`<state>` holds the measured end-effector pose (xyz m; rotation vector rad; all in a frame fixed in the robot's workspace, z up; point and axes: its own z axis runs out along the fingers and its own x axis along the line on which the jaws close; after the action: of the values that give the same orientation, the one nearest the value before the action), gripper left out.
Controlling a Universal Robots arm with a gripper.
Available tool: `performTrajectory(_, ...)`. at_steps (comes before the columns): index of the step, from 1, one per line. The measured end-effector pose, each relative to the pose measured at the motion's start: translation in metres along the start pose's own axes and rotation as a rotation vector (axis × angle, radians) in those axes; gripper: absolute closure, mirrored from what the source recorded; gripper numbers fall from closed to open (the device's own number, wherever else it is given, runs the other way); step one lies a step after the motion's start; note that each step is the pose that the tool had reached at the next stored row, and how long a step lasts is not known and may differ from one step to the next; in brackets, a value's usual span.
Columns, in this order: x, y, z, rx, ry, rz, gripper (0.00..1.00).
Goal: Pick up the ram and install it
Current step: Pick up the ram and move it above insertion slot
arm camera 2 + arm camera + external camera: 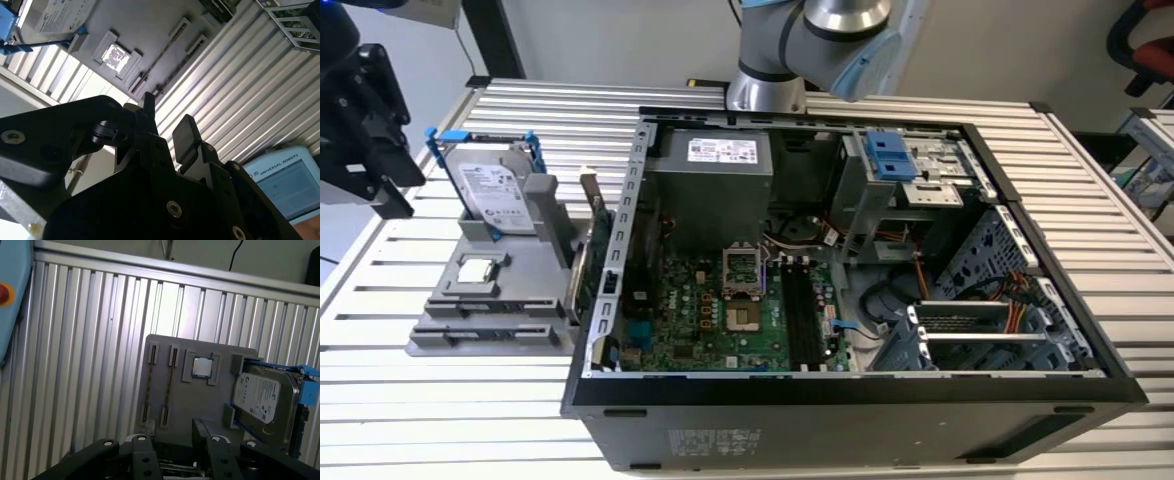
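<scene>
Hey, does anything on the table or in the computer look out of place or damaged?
Nothing stands out. The hard drive stands in its cradle on the grey holder, the processor chip lies flat in its pocket, and the computer case sits flat on the slatted table.

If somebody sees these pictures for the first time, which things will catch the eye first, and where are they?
The open computer case with its green motherboard takes the middle of the exterior view. At that view's left, a grey holder carries a silver hard drive with blue rails and a small square processor chip. In the first wrist view the gripper, open and empty, faces this holder.
</scene>
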<state>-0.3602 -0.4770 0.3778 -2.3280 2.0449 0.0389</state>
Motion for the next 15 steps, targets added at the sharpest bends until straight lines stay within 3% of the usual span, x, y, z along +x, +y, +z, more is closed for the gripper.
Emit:
performTrajectory(11,0.0006,-0.0002,0.0109,0.0000,0.0000,0.000,0.00)
performTrajectory(15,0.0006,-0.0002,0.0120,-0.0003,0.0002,0.000,0.00)
